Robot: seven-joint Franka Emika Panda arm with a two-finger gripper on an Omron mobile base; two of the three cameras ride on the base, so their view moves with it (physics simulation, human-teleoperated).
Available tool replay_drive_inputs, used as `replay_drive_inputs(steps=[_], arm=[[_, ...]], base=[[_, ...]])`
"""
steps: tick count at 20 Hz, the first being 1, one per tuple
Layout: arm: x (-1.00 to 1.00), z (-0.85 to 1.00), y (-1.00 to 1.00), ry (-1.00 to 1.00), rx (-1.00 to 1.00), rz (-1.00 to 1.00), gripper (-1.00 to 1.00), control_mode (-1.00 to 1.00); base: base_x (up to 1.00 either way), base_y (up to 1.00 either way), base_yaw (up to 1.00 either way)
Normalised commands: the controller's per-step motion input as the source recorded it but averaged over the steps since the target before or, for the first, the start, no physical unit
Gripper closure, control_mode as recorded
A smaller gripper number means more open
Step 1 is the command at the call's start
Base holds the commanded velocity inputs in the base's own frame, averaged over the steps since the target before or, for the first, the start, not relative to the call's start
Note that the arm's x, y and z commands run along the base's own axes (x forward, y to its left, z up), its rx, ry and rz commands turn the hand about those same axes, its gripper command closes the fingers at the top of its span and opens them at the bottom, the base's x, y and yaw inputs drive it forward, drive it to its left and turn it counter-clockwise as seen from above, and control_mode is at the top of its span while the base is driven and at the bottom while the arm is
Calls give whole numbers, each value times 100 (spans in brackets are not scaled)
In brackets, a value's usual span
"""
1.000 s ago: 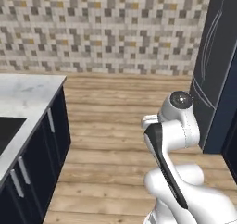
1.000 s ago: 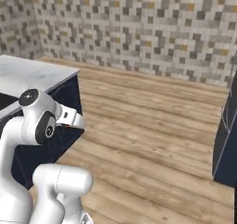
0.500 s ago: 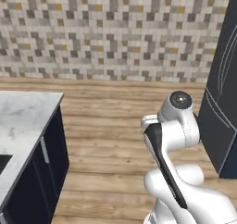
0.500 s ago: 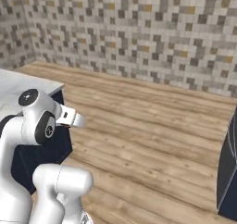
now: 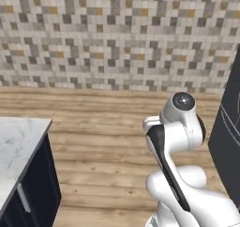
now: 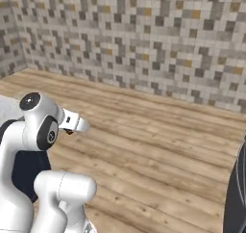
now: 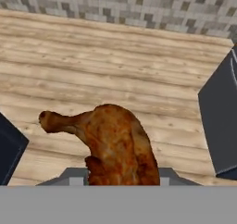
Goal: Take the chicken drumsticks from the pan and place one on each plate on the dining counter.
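One chicken drumstick (image 7: 118,142), glossy orange-brown with its bone end pointing left, hangs over the wooden floor with my gripper (image 7: 121,174) shut on its thick end. In the right base view the hand (image 6: 73,122) juts out from the arm, a reddish bit of the drumstick (image 6: 69,132) showing under it. A corner of the dining counter (image 5: 16,144), white marble on a navy base, sits at the lower left of the left base view. Its dark base (image 7: 8,150) also edges the hand view. The pan and the plates are out of view.
A tall dark appliance (image 5: 228,141) stands at the right (image 7: 221,126). Wooden floor (image 6: 158,145) stretches ahead to a mosaic-tiled wall (image 5: 117,38).
The whole picture has shifted: the base has driven forward, so the counter has slid toward the left edge and more tiled wall shows. The arm keeps its pose.
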Motion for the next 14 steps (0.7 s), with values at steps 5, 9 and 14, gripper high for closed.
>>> replay_drive_inputs(steps=[5,9,14], arm=[[0,0,0,0,0,0,100,100],[0,0,0,0,0,0,100,100],[0,0,0,0,0,0,100,100]], base=[[100,1,12],[100,1,13],[100,3,15]])
